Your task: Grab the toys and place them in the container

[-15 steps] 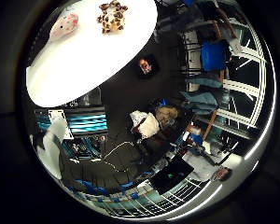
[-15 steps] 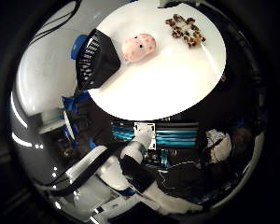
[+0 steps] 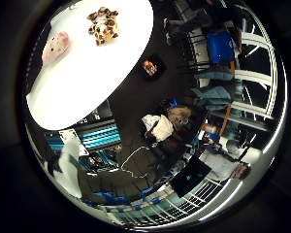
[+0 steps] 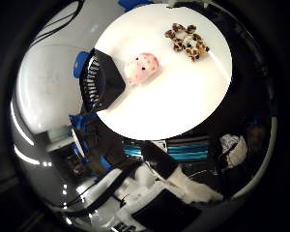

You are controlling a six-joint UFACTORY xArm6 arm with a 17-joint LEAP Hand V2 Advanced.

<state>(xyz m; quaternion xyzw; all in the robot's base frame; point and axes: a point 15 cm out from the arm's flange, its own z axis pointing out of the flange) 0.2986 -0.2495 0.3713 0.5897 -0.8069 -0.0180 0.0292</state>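
The round white bench (image 4: 183, 111) sits far from the palm. A black slatted container (image 4: 100, 82) stands at its edge, partly overhanging. A pink spotted toy (image 4: 142, 68) lies just beside the container, and a brown spotted plush toy (image 4: 187, 41) lies well apart from it, near the opposite edge. The robot hand (image 4: 159, 193) holds nothing; whether its fingers are apart, I cannot tell.

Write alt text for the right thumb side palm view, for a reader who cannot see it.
A round white table seen from well above holds a pink spotted plush toy beside a black slatted container at the table's edge, and a brown-and-cream spotted plush toy lying apart from both. Neither toy is in the container; white robot parts show below.
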